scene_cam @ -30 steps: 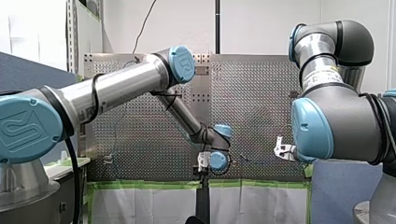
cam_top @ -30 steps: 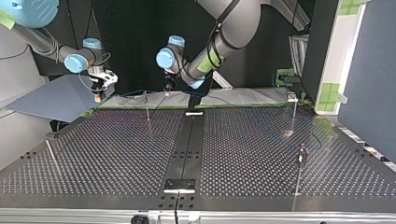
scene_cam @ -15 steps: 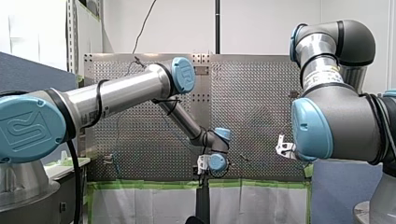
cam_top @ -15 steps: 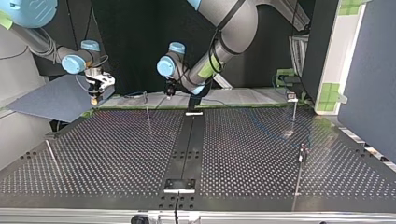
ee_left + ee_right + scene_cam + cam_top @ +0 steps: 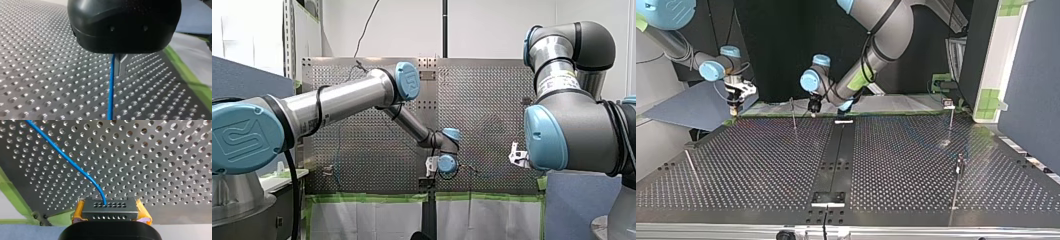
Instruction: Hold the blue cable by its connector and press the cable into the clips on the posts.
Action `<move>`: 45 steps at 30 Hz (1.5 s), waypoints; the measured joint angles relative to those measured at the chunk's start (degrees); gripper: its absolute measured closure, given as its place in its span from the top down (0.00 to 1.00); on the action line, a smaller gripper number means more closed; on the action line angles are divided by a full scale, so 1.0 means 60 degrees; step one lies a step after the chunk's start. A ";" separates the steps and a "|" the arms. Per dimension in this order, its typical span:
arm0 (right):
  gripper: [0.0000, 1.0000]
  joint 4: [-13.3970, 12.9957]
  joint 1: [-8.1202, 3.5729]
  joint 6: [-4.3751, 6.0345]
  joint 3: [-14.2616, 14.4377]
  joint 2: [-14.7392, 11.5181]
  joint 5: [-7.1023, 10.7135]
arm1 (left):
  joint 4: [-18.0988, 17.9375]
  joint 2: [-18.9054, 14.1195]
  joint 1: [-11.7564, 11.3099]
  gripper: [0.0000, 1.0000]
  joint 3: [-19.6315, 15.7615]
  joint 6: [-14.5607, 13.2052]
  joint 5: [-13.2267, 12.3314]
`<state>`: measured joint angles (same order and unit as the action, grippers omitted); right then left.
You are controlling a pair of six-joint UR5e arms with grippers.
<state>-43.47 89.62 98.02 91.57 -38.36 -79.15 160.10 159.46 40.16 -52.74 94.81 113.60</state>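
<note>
The blue cable (image 5: 65, 157) runs across the perforated table into a dark connector block (image 5: 110, 208). My right gripper (image 5: 110, 211) is shut on that block with its yellow pads. It hangs at the top view's far left (image 5: 734, 102), near the table's back edge. My left gripper (image 5: 117, 67) is shut on the blue cable (image 5: 110, 87), which hangs from its metal fingers toward the table. In the top view it sits low (image 5: 813, 106), just right of a thin post (image 5: 793, 112). The cable between the grippers is too faint to trace in the top view.
More posts stand at the top view's right (image 5: 950, 115), right front (image 5: 959, 167) and left front (image 5: 691, 167). A black rail (image 5: 836, 155) runs down the table's middle. Green tape (image 5: 11, 192) edges the table behind the grippers, and a blue panel (image 5: 691, 107) lies beyond it.
My left gripper has dropped toward the table and shifted to the top view's left, nearer the thin post. My right gripper has drifted slightly left and down with the connector.
</note>
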 joint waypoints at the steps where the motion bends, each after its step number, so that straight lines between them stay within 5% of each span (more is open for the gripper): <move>1: 0.00 -0.0019 -0.0005 0.0000 -0.0017 0.0000 0.0029 | 0.0045 0.0000 -0.0019 0.00 0.0074 -0.0005 0.0015; 21: 0.00 -0.0308 0.0012 0.0111 -0.0394 0.0050 0.0310 | 0.0211 0.0012 -0.0332 0.00 0.0509 -0.0044 0.0173; 32: 0.00 0.0024 0.0214 -0.0180 -0.1094 0.0589 0.0540 | 0.0113 0.0016 -0.0343 0.00 0.0490 0.0135 0.0197; 45: 0.00 0.0046 0.0406 0.0048 -0.1542 0.0701 0.0709 | 0.0041 0.0017 -0.0368 0.00 0.0677 0.0375 0.0333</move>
<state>-43.19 92.05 98.30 82.31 -34.16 -74.90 160.34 159.56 37.96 -48.68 97.06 115.59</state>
